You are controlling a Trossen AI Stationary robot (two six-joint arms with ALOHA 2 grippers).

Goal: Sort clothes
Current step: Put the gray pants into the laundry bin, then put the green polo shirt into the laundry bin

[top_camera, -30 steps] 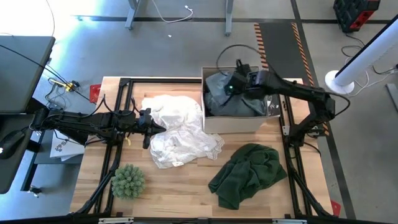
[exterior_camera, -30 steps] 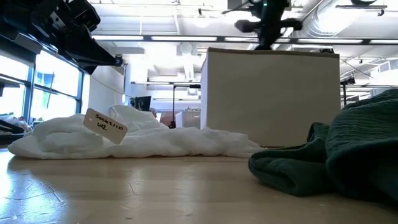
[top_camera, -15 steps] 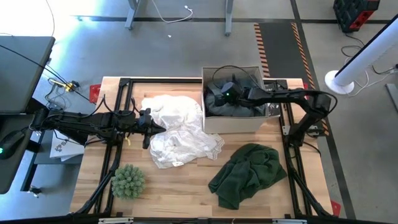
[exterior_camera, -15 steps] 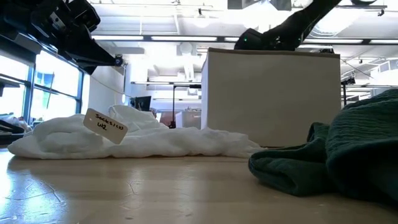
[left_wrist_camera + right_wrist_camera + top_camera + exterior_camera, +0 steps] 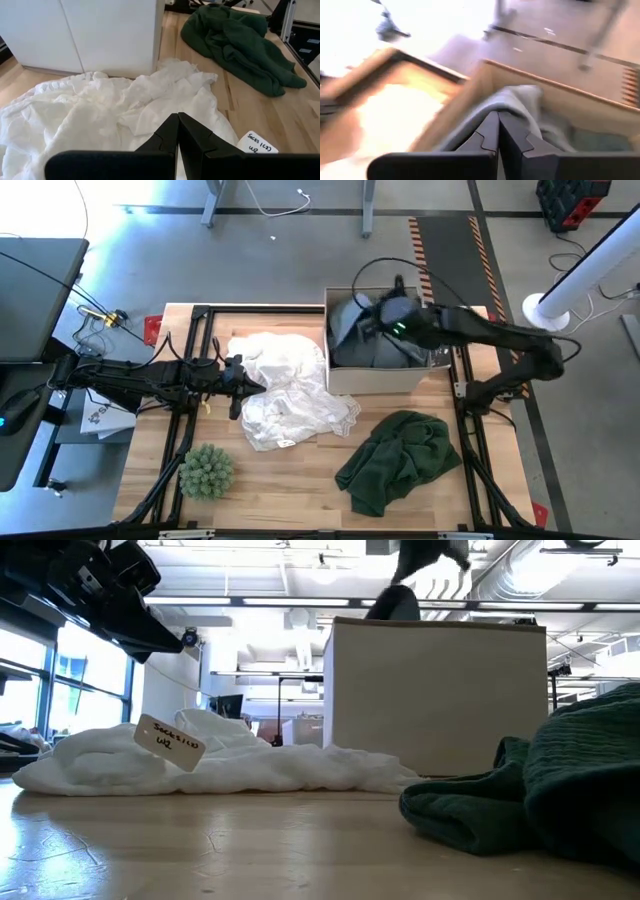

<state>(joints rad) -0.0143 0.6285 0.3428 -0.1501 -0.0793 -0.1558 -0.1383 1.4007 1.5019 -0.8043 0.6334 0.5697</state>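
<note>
White box [image 5: 372,376] at upper centre of the surface [image 5: 300,490] holding a grey garment [image 5: 352,323], right gripper [image 5: 380,310] above it with fingers together, left gripper [image 5: 238,385] closed over white garment [image 5: 290,395] mid-left, dark green garment [image 5: 395,460] lower right
</note>
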